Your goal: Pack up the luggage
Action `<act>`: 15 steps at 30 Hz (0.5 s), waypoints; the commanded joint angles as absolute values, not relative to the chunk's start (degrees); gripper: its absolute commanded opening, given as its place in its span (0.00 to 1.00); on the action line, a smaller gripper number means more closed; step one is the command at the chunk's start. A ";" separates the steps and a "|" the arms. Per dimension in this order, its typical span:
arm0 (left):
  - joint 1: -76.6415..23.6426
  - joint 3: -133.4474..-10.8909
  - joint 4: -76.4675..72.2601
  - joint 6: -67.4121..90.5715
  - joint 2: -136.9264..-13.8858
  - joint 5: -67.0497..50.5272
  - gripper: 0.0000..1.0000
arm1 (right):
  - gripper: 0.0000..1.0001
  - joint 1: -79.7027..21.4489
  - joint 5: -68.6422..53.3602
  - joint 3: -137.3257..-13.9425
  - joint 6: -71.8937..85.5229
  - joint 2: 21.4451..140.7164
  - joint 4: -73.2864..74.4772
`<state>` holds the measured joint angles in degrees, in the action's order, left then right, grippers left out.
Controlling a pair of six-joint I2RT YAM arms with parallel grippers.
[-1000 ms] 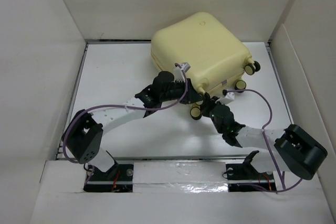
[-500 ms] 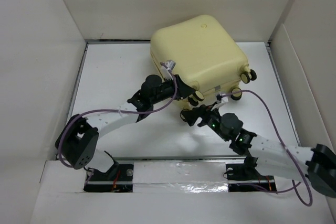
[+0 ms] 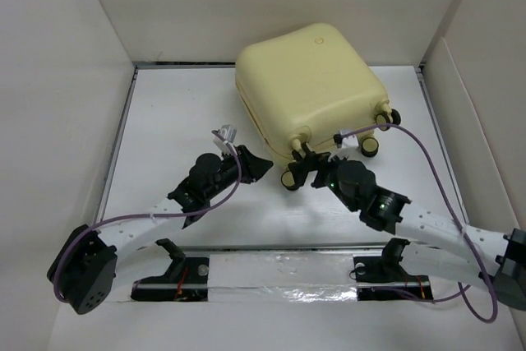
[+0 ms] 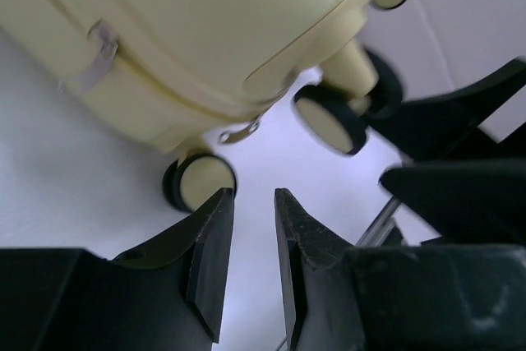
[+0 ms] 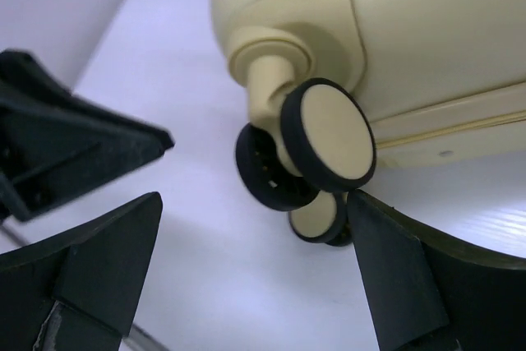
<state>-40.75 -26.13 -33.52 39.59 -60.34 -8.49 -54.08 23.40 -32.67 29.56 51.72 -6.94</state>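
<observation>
Bolted at the near edge of the table (image 3: 164, 121), both arms reaching away toward the far middle. Left gripper (image 3: 255, 166) stopping short of the suitcase (image 3: 308, 84), fingers (image 4: 209, 260) drawn narrow with only a slim gap, holding nothing; pointing right and far, at the caster on the case's near-left corner. Seen from the left wrist, that corner wheel (image 4: 200, 180) sitting just past the fingertips, clear of them. Right gripper (image 3: 308, 168) lying closer in, right at the near wheeled end, fingers (image 5: 107, 260) spread wide and empty. From the right wrist, the twin caster (image 5: 316, 141) hanging between the two fingers but apart from both. Right arm therefore the nearer one, forearm low over the table, running from the near right corner leftward and away.

Beyond both grippers, the pale yellow suitcase lying flat at the far middle of the table, shell shut, long axis running from near right to far left, wheeled end turned toward the arms, seam (image 4: 90, 63) along the side. Nothing else to pack visible, so the stage of the job not settled by this scene.
</observation>
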 commanded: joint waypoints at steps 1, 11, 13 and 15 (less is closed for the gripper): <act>-40.69 -22.77 -36.20 38.58 -60.29 -7.12 0.24 | 1.00 -54.49 27.60 -40.15 24.70 58.34 -3.43; -43.24 -20.83 -43.50 36.74 -66.53 -9.14 0.25 | 1.00 -54.49 37.08 -52.12 22.42 74.79 6.76; -43.24 -21.00 -43.77 36.21 -67.41 -9.32 0.26 | 1.00 -54.49 37.61 -52.29 21.45 74.79 7.21; -43.24 -21.18 -43.95 35.86 -67.76 -9.49 0.26 | 1.00 -54.49 38.49 -52.99 20.40 74.62 8.43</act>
<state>-43.13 -21.45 -39.16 37.54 -67.70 -8.32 -54.08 34.24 -49.67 22.85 75.46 6.35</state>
